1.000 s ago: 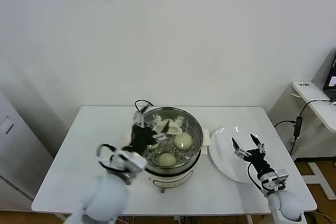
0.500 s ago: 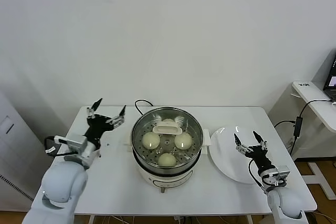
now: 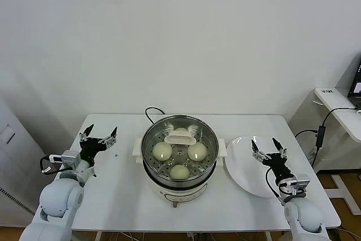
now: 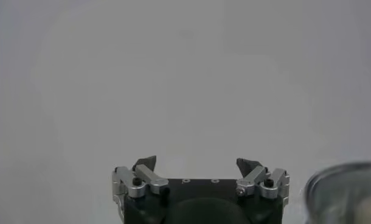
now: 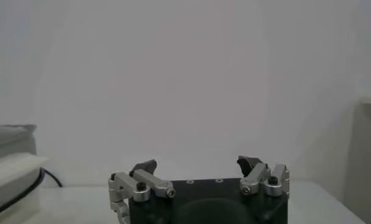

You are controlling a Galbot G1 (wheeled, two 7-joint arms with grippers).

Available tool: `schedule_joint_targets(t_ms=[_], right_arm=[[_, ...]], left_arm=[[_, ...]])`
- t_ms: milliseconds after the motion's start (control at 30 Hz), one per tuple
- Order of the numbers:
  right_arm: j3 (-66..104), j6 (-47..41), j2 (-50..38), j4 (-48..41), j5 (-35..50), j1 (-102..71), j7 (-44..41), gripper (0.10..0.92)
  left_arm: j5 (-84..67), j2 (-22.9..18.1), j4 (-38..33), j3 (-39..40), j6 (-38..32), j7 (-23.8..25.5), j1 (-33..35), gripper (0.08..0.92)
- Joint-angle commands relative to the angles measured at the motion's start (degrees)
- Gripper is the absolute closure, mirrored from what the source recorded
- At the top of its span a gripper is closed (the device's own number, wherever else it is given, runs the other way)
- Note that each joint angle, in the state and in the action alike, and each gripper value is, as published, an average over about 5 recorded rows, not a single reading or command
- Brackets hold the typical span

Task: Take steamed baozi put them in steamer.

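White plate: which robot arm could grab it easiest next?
Probably the right. The right gripper is open just above the white plate, which looks bare. The left gripper, also open, sits beyond the steamer, so it would have to cross over the pot.

Light was bright, even and diffuse, seemingly from overhead, and the white wall [image 3: 180, 38] graded smoothly to a dimmer grey toward the head view's left edge. Shadows on the table [image 3: 113, 196] were faint and soft. The steamer [image 3: 179, 152] showed small glints along its steel rim, and each of the steamed baozi [image 3: 197, 151] carried a tiny bright highlight. The plate [image 3: 243, 167] looked nearly washed out against the tabletop. In the left wrist view the steamer's rim appeared as an unfocused blur at the frame's edge, while the gripper hardware there stayed crisp
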Motion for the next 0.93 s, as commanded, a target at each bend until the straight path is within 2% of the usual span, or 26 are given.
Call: schedule_joint_targets(t_ms=[33, 300, 933], right_arm=[[0.2, -1.6, 0.3, 1.2, -0.6, -0.2, 2.2, 0.203], [0.7, -2.6, -0.1, 1.9, -1.8, -1.2, 2.3, 0.203], [1.9, -1.7, -0.3, 1.3, 0.0, -2.7, 2.6, 0.203]], left_arm=[[-3.6, 0.5, 8.2, -2.0, -1.1, -0.5, 0.0, 0.177], [-4.3, 0.9, 9.4, -2.0, -1.7, -0.2, 1.3, 0.177], [-4.5, 1.2, 6.5, -0.9, -1.6, 1.3, 2.7, 0.177]])
